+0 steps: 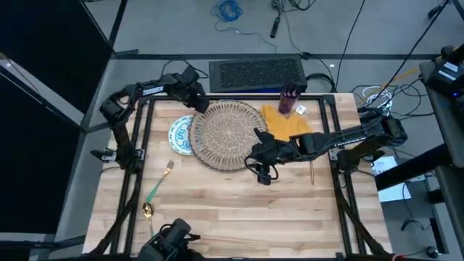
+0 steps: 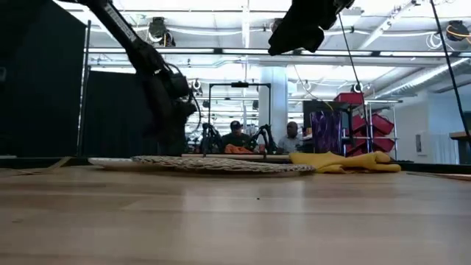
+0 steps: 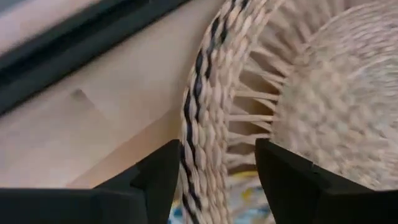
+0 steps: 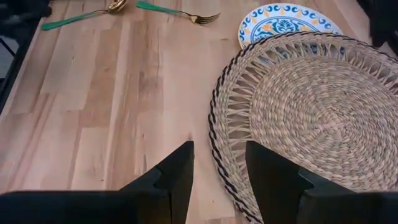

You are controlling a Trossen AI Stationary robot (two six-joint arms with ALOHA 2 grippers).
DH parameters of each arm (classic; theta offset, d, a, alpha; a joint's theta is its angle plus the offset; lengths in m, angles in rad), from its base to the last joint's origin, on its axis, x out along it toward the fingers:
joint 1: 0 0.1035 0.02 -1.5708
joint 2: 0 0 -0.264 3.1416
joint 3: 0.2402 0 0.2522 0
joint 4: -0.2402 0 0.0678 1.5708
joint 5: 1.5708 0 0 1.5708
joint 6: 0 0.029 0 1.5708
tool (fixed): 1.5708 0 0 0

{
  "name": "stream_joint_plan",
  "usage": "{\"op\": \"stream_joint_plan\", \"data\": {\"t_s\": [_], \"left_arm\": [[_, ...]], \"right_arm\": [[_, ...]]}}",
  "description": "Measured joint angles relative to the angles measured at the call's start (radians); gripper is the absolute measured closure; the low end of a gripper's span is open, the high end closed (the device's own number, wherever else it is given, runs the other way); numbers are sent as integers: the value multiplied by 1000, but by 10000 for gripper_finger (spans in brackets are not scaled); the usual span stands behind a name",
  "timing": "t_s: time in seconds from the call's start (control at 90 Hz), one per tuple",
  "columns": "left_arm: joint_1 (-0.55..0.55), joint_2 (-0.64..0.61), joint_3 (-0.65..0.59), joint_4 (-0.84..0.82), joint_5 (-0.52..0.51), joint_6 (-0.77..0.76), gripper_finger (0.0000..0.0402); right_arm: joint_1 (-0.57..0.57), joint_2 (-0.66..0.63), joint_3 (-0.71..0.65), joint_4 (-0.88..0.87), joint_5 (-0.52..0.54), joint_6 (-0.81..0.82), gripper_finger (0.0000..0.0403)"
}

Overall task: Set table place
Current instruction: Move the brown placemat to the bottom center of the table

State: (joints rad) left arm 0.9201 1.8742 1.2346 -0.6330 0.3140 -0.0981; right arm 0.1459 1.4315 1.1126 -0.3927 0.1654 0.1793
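Woven wicker fills the left wrist view: the left gripper (image 3: 214, 180) sits at the far rim of the placemat (image 1: 228, 135), its fingers spread to either side of the dark-edged border, not visibly pinching it. The placemat lies flat on the table (image 1: 239, 210), partly covering the patterned plate (image 1: 180, 135) at its left. The right gripper (image 4: 217, 177) hovers over the mat's near-right edge, fingers parted and empty. A yellow napkin (image 1: 288, 122) lies just beside the mat, the purple cup (image 1: 288, 100) behind it. Fork (image 1: 160, 181) and spoon (image 1: 147, 210) lie close together, near the left front.
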Motion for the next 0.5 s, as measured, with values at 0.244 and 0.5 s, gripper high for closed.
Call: {"op": "stream_joint_plan", "data": {"t_s": [0.244,0.5], "left_arm": [[0,42,0,19,-36,60,210],[-4,45,0,37,119,55,210]], "right_arm": [[-2,0,0,0,0,-13,270],[-13,0,0,0,0,-23,270]]}}
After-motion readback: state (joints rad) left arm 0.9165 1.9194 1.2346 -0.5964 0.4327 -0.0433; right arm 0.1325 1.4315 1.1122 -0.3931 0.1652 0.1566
